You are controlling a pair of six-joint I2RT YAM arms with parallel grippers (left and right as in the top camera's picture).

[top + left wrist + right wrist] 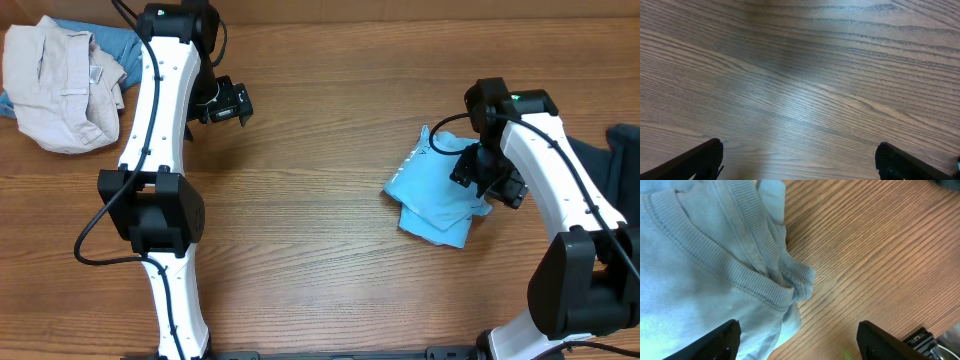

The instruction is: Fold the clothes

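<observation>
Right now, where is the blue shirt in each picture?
Overhead: shirt right of centre, right gripper over its edge.
Left wrist: not in it; only table.
Right wrist: shirt fills the left side.
Shared landmark: the table's wood grain.

T-shirt is showing light sky-blue, its collar ribbed. Table is showing warm brown with streaked wood grain. One garment is reading beige, another garment dark navy.

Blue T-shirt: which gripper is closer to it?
Right. The right gripper is open over the T-shirt at its right edge; the left gripper is far off across the table, over bare wood.
</observation>
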